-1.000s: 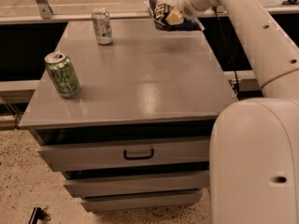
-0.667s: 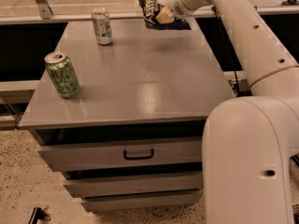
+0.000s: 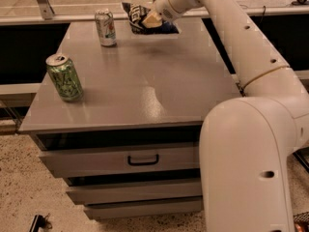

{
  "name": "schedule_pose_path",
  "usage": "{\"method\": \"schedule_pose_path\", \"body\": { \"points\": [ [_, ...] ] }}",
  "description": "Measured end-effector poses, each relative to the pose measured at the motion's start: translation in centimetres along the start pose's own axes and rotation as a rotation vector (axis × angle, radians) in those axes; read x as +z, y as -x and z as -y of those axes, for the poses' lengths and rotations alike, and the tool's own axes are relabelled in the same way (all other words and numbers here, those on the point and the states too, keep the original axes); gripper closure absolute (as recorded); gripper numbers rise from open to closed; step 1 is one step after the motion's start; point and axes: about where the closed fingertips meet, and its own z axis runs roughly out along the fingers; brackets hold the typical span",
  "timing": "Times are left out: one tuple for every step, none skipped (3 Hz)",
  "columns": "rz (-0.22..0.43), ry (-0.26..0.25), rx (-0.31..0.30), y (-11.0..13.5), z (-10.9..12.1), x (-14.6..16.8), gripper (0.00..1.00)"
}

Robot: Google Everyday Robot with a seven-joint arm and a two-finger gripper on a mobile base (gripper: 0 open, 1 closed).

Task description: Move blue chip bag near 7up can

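Where the white arm reaches across to the table's far edge, the gripper (image 3: 151, 19) is clenched on the blue chip bag (image 3: 136, 13), whose white lettering is too crumpled to read. The bag is at the back of the grey table (image 3: 145, 91), close to the right of the upright 7up can (image 3: 105, 27) (pale, green-patched, its name illegible). Well apart, near the front left, stands a bright green can (image 3: 64, 77) with black patterning.

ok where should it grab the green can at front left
Around the middle of the green can, coming level from the side that faces the middle of the table: it stands upright with straight round walls. The pincer is at the far edge, shut on the blue chip bag.
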Motion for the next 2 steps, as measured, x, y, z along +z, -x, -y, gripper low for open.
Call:
{"method": "schedule_pose_path", "body": {
  "points": [
    [0.006, 0.034, -0.008, 0.96, -1.44, 1.44, 0.83],
    [0.005, 0.038, -0.008, 0.85, -1.57, 1.72, 0.59]
  ]
}}
